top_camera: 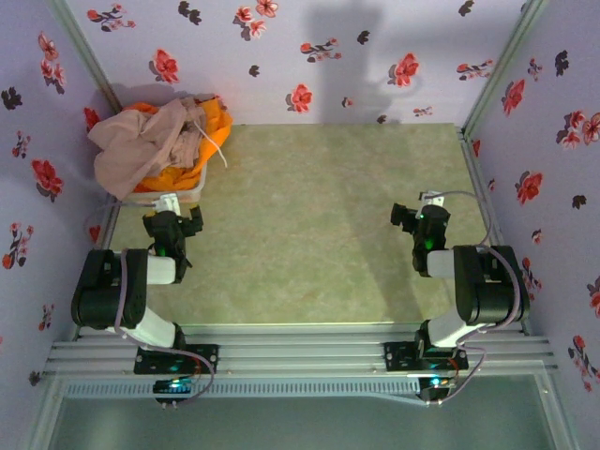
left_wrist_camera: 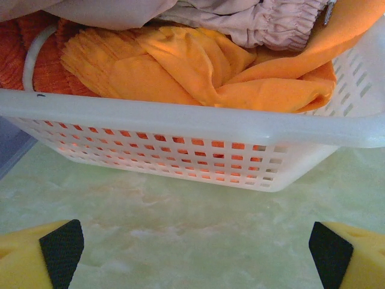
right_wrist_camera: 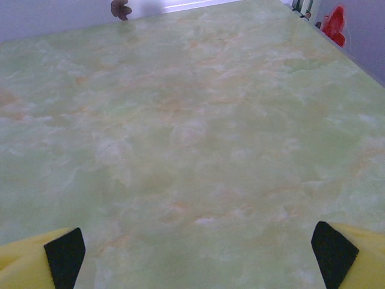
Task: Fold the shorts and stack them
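Where floral walls (top_camera: 216, 37) enclose green marbled table (top_camera: 309, 225), left gripper (left_wrist_camera: 195, 250), right gripper (right_wrist_camera: 198, 256) gaping (both empty)

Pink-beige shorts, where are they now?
In the top view, the pink-beige shorts drape over the orange shorts in the white basket at the far left corner, just beyond the left gripper.

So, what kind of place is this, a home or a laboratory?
Probably a robot test booth, not a home: flower-print walls close in a marbled table, and the left arm and right arm are bolted to a metal rail at its edge.
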Motion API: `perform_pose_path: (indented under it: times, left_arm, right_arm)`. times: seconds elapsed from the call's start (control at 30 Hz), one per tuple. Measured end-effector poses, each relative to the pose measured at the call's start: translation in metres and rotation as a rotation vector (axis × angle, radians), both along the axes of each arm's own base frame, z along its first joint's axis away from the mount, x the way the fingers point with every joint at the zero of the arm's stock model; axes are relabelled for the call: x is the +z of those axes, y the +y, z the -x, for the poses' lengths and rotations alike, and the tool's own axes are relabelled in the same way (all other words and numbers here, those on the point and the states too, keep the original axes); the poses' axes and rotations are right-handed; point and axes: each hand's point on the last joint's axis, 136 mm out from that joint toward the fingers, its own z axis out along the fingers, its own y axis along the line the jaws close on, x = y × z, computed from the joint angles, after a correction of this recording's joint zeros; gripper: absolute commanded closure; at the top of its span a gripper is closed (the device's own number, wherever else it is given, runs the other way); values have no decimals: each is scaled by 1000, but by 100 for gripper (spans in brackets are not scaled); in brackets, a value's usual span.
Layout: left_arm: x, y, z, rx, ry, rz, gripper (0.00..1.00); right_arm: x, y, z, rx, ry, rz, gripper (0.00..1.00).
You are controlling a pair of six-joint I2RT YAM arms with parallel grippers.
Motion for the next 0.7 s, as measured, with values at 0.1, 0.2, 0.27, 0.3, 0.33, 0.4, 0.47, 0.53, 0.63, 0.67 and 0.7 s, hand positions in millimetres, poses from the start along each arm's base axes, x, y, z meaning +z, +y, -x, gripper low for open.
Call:
perform_pose_path:
  times: [0.1,0.2,0.27,0.3,0.33,0.4,0.47,0.53,0.63,0.67,0.7]
  left_arm:
    - [0,0,0,0,0,0,1]
    - [0,0,0,0,0,0,1]
    - [2,1,2,4,-6,-1,1]
    - [5,1,5,9,-11,-3,1]
    - [12,3,12,18,-22,-4,1]
    - [34,6,25,37,-62,0,0]
    - [74,10,39,65,-155,26,1]
    - [112,12,56,86,-250,76,1]
    - [155,13,83,99,-346,159,1]
    - [168,13,90,102,-367,182,2]
    - [178,13,95,104,-374,198,1]
  right_arm:
    - [0,0,0,0,0,0,1]
    - [0,0,0,1,0,0,1]
    - [1,0,1,1,4,1,1]
    - [2,0,3,1,12,3,1]
    - [6,0,6,2,16,3,1]
    - [25,2,12,7,-6,7,1]
    - [56,6,19,16,-59,11,1]
    - [88,15,26,41,-120,9,1]
    - [128,32,39,97,-187,-7,1]
    - [138,39,44,120,-197,-16,1]
    - [143,43,48,137,-201,-24,1]
